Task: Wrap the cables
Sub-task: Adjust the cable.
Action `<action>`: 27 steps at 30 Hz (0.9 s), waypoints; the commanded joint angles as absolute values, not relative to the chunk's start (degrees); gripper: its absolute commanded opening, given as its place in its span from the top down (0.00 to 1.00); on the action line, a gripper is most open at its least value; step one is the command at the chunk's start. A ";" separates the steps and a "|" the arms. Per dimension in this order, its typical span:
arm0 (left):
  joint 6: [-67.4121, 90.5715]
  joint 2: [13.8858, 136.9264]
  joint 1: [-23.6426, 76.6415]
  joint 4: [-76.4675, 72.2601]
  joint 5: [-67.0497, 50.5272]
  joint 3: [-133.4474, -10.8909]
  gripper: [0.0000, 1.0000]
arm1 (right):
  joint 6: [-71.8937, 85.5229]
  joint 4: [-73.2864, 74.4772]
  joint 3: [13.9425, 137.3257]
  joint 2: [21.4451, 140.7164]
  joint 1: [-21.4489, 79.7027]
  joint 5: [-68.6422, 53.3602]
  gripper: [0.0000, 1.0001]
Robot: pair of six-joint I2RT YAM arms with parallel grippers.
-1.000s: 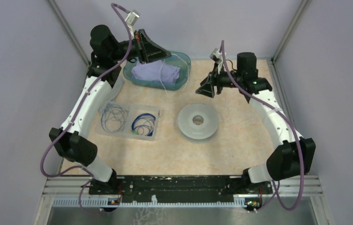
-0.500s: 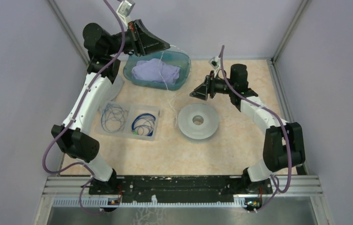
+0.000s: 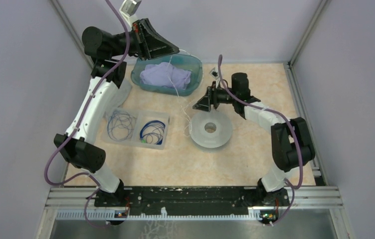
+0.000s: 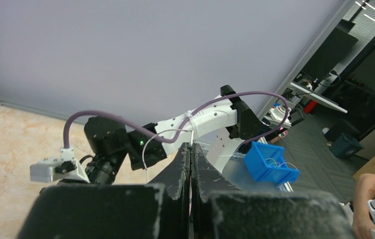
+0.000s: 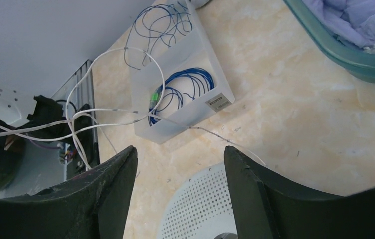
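Over the last second my left gripper [image 3: 174,50] has carried the whitish cable [image 3: 177,91] higher above the teal basin, and my right arm has swung in from the right toward the hanging strand.

The cable drops from my left fingertips, past the teal basin [image 3: 196,65] with its lilac cloth [image 3: 164,76], and trails to the table near the perforated disc [image 3: 210,130]. My left fingers are pressed flat together on it; in the left wrist view the strand curls out of their seam. The blue cables [image 3: 153,131] lie coiled in the clear divided box [image 3: 138,143], untouched. My right gripper [image 3: 196,106] hangs just above the disc's far rim with its fingers spread wide and nothing between them.

I judge the step in hand is a second grip lower on the strand, so that it can be guided into loops. To do that well I should keep the left pinch firm and the strand lightly taut, bring the right fingers around a single run and not the tangle, and close gently so the thin wire neither kinks nor slips.

Much is unclear. My right wrist view shows several white loops crossing in front of the box and running off the left edge, so I cannot tell which run leads to my left hand. Nor can I tell whether the strand touches the disc, or where its free end lies.
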State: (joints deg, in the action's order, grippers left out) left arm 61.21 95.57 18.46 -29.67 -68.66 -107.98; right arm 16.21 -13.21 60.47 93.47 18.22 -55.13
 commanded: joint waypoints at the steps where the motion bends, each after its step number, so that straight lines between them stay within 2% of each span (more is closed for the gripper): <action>1: 64.55 93.99 18.89 -34.39 -70.05 -108.96 1.00 | 10.73 -17.18 63.55 96.43 20.58 -55.88 0.34; 8: 67.13 93.46 18.98 -37.35 -70.44 -107.94 1.00 | 7.05 -18.11 65.64 100.02 23.07 -53.28 0.33; 17: 69.08 93.08 18.98 -39.88 -70.57 -106.66 1.00 | 9.39 -30.79 62.49 101.89 24.69 -52.75 0.34; 21: 69.17 92.99 18.98 -40.14 -70.57 -106.01 1.00 | 13.81 -37.34 61.08 102.59 24.70 -53.81 0.46; 27: 68.83 92.42 18.86 -40.23 -70.59 -105.27 1.00 | 17.30 -41.30 60.42 103.67 24.80 -54.14 0.79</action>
State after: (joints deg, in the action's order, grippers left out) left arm 68.71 94.59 18.63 -37.95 -70.11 -105.62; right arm 14.59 -33.82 60.71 102.89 24.27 -53.06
